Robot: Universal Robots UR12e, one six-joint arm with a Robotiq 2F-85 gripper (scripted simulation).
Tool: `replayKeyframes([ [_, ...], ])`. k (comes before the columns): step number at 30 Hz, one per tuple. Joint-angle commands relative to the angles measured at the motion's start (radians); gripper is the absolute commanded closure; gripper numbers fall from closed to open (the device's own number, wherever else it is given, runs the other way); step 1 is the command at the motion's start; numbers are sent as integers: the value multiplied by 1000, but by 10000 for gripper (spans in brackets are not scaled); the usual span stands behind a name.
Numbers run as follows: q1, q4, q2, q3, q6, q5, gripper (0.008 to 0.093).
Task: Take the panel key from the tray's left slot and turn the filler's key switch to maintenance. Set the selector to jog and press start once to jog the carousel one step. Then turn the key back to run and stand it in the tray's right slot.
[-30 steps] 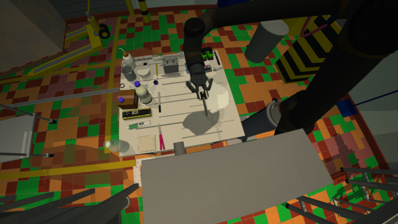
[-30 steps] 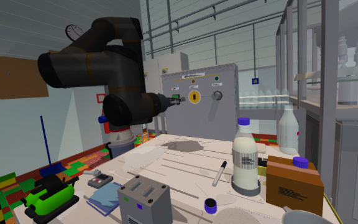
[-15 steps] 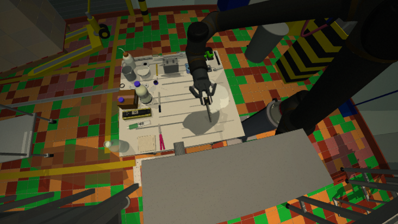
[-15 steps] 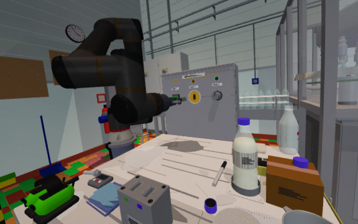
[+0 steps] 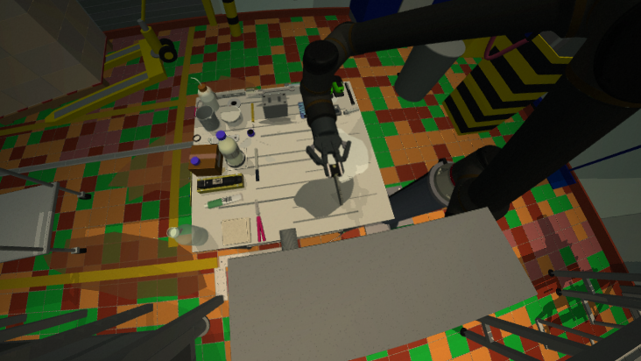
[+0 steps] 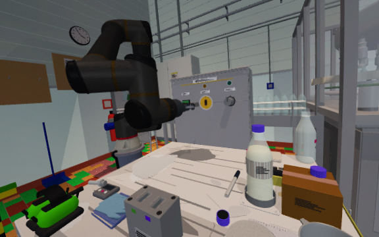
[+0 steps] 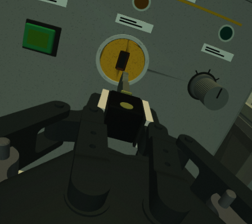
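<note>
The panel key [image 7: 123, 114], a black block head with a thin metal blade, points its blade tip at the yellow key switch [image 7: 122, 59] on the grey filler panel [image 6: 211, 105], a short way in front of the dark keyhole. A green start button [image 7: 39, 38] sits left of the switch and the grey selector knob [image 7: 211, 91] sits to its lower right. The grey key tray [image 6: 152, 210] stands at the near end of the table with both slots empty. My gripper [image 7: 123, 118] is closed around the key's head.
Behind the panel runs a corrugated wall with pipes. On the table stand a milk bottle [image 6: 259, 171], a brown carton [image 6: 311, 195], a marker [image 6: 232, 183], a blue cloth [image 6: 110, 210] and a green tool [image 6: 51, 208]. A shelf frame [image 6: 344, 98] rises on the right.
</note>
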Motion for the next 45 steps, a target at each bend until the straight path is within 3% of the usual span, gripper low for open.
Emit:
replayKeyframes([
  [1,6,-1,-4,4,0,5,934],
  [15,68,-14,-36,50,0,68,934],
  [45,71,-15,-38,52,0,71,934],
])
